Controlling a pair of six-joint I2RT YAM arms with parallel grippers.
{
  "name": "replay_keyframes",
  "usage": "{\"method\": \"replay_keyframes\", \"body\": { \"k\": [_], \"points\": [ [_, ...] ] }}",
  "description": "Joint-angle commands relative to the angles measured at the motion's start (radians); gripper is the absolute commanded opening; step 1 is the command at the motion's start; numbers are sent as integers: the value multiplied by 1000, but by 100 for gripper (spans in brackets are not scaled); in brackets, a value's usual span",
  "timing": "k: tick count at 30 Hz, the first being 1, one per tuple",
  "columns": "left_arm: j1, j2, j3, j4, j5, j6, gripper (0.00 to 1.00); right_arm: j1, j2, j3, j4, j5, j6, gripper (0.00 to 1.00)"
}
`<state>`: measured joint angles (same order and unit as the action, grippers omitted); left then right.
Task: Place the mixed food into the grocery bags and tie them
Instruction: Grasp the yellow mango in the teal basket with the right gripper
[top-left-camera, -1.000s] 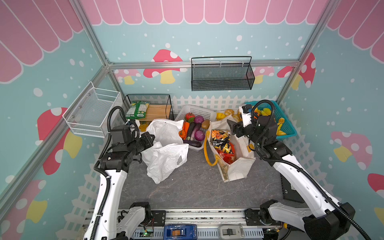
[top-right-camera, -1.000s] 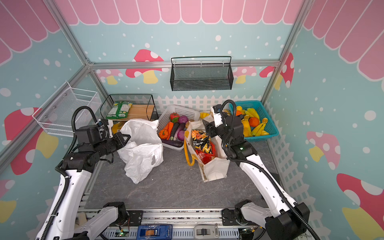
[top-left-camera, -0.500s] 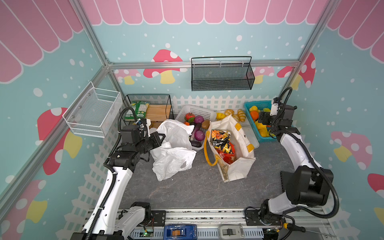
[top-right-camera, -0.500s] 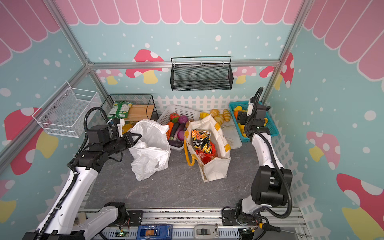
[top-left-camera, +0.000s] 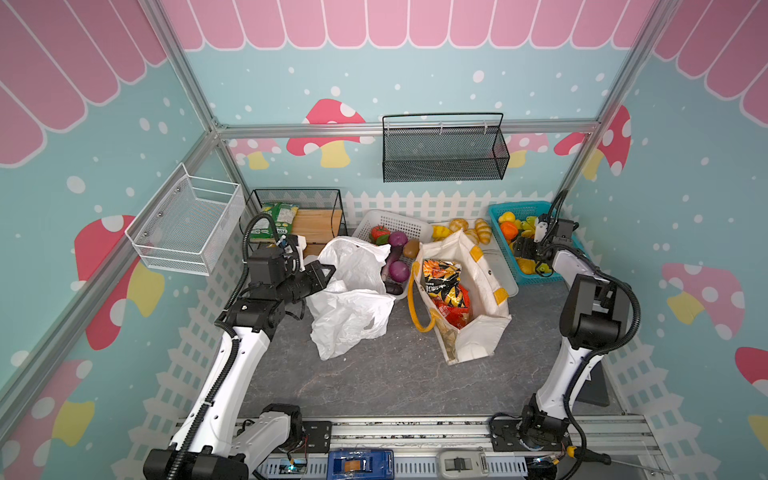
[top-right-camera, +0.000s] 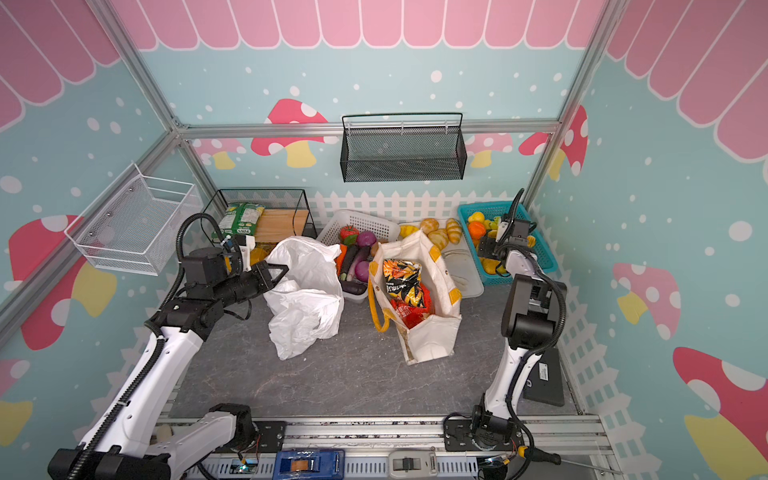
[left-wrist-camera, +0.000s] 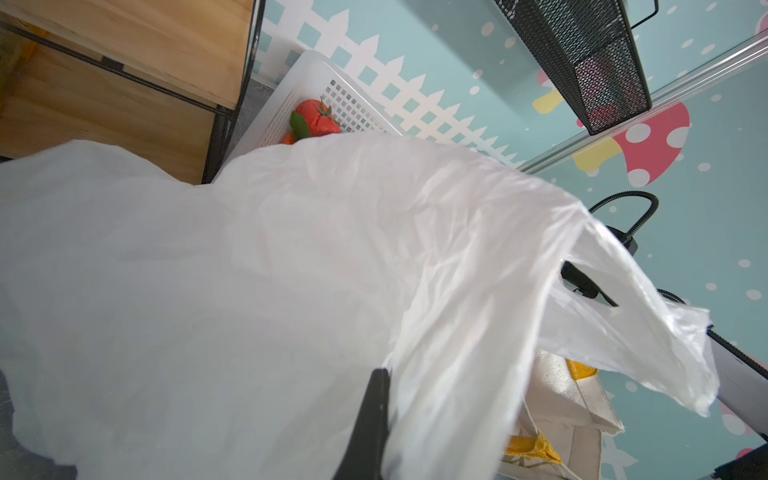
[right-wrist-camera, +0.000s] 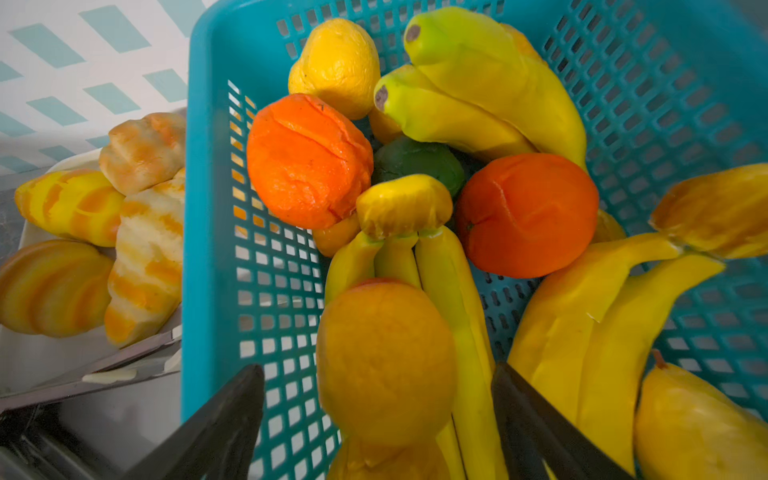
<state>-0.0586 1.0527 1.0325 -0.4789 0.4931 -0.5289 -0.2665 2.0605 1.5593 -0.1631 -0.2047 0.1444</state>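
The white plastic grocery bag (top-left-camera: 353, 299) (top-right-camera: 307, 291) lies crumpled at the left of the table. My left gripper (top-left-camera: 328, 272) (left-wrist-camera: 380, 374) is shut on its upper edge, and the film (left-wrist-camera: 291, 270) fills the left wrist view. The cream canvas tote (top-left-camera: 478, 332) stands open, holding a yellow-and-dark snack packet (top-left-camera: 440, 278) above a red crisp packet (top-left-camera: 453, 311). My right gripper (top-left-camera: 525, 249) (right-wrist-camera: 377, 367) is open inside the teal basket (right-wrist-camera: 208, 208). Its fingers stand either side of a round yellow-orange fruit (right-wrist-camera: 386, 357). Two orange fruits (right-wrist-camera: 307, 162) (right-wrist-camera: 528, 216) lie just beyond.
Bananas (right-wrist-camera: 478, 83) and a lemon (right-wrist-camera: 336, 66) share the teal basket. A white tray (top-left-camera: 505, 270) with bread rolls sits between tote and basket. A white basket (top-left-camera: 390, 220) of vegetables stands behind the plastic bag. A black wire rack (top-left-camera: 299, 208) holds a green packet.
My right arm swung from above the tote to the teal basket at the back right and lowered among the fruit. My left gripper carried the bag's edge to the right.
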Motion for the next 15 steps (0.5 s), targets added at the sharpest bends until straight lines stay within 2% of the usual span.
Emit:
{"method": "replay_keyframes", "body": {
  "k": [1, 8, 12, 15],
  "points": [
    [-3, 7, -12, 29, 10, -15, 0, -18, 62, 72, -36, -42, -21, 82],
    [-3, 13, -18, 31, 9, -22, 0, -19, 125, 134, -54, -101, -23, 70],
    [-4, 14, -18, 33, 9, -20, 0, -20, 67, 126, -53, -102, -26, 55],
    [-4, 15, -20, 34, 10, -20, 0, -19, -37, 86, -28, -108, -12, 49]
  ]
}}
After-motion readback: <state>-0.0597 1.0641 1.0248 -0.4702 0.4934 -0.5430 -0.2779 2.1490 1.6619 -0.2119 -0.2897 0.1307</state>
